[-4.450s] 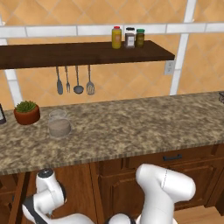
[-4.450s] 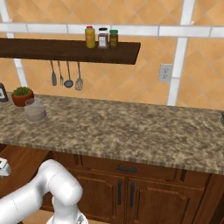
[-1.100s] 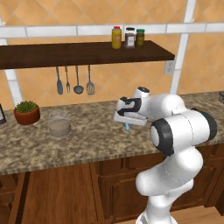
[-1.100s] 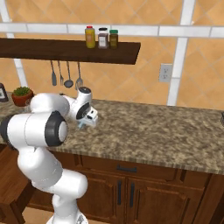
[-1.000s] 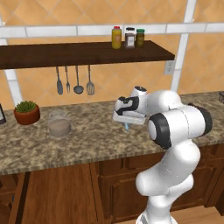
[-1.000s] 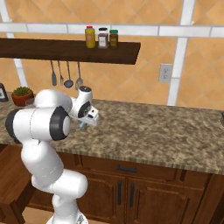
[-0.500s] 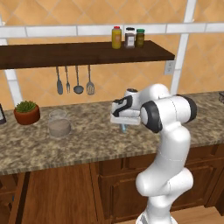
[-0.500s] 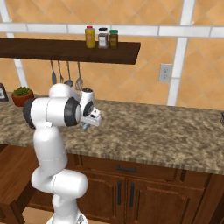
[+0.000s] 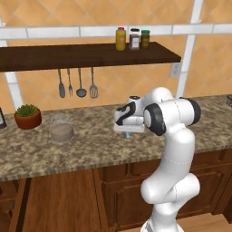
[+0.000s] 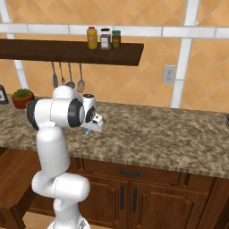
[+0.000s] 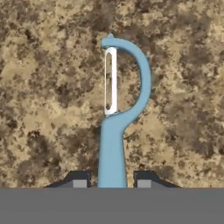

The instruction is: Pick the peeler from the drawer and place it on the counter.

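The peeler [image 11: 114, 131], smooth light blue with a curved loop head and a pale blade strip, has its handle between the parted fingers, with a gap on either side. It lies on the speckled brown-and-beige granite bench [image 9: 90, 142], its blue tip [image 9: 127, 135] seen poking below the hand [image 9: 128, 129]. On the far left of the bench a clear glass jar [image 9: 60, 128] and a terracotta plant pot [image 9: 27, 117] are seen, with dark metal utensils [image 9: 76, 84] hung under the dark wooden shelf [image 9: 81, 54].
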